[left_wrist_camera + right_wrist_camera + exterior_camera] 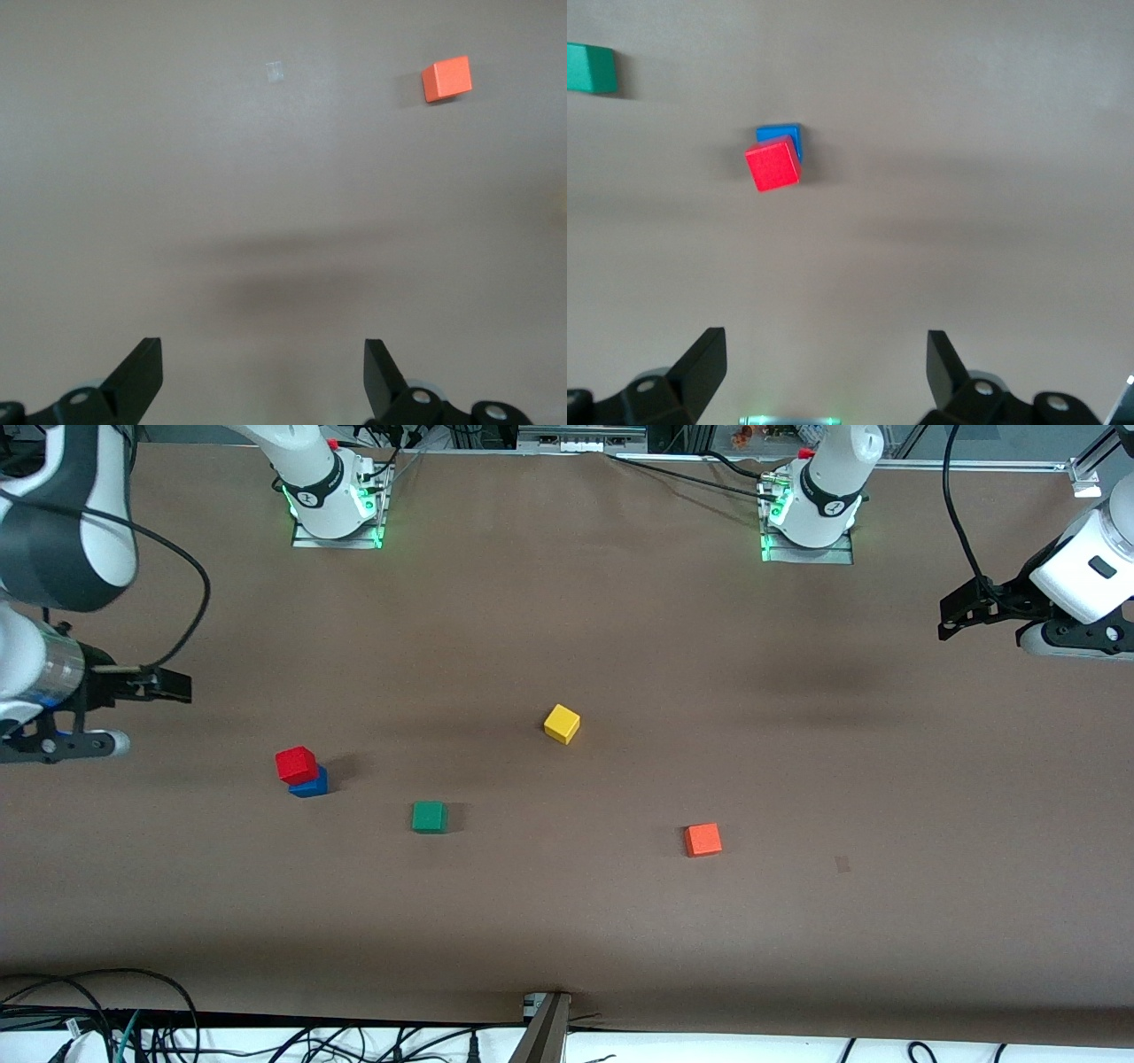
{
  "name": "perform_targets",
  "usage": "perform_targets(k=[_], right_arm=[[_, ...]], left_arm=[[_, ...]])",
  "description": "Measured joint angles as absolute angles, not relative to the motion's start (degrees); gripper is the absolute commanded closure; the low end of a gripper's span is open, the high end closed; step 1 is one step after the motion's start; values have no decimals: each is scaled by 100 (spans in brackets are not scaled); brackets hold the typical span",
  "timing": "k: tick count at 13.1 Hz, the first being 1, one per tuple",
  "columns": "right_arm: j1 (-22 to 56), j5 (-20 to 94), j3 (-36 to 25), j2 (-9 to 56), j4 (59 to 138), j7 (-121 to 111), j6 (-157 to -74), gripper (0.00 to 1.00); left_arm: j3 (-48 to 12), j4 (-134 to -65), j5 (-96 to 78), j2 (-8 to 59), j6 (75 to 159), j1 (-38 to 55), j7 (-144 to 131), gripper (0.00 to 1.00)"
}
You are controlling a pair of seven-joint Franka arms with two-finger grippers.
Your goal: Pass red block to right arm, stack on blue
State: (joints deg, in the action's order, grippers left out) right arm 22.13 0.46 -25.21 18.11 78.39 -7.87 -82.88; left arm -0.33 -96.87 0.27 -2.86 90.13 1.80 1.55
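Observation:
The red block [296, 764] [772, 165] rests on the blue cube [309, 782] [782, 135], a little askew, toward the right arm's end of the table. My right gripper [164, 685] [827, 367] hangs open and empty over bare table near that end, apart from the stack. At the left arm's end of the table, my left gripper [952, 615] [263, 372] is also open with nothing between its fingers.
A green cube [429, 817] [591, 68] lies beside the stack, nearer the front camera. A yellow cube [562, 724] sits mid-table. An orange cube [702, 840] [446, 79] lies toward the left arm's end, with a small tape mark [842, 864] beside it.

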Motion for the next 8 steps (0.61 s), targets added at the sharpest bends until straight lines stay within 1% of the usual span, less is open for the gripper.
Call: perform_targets(k=[3,5,8], right_arm=[[2117,46,-2452,1685,7544,-666,-7979,0],[1642,45,-1931,1466,7602,-337,-7922,0],[1021,43,-1187,1032,7954,-50,-7909,0]], left_arm=[[-44,-9683,27,-281,9013,185,155,0],[-44,-9681,27,-280,9013,184,155,0],[-45,-9680,27,-278,9013,185,155,0]])
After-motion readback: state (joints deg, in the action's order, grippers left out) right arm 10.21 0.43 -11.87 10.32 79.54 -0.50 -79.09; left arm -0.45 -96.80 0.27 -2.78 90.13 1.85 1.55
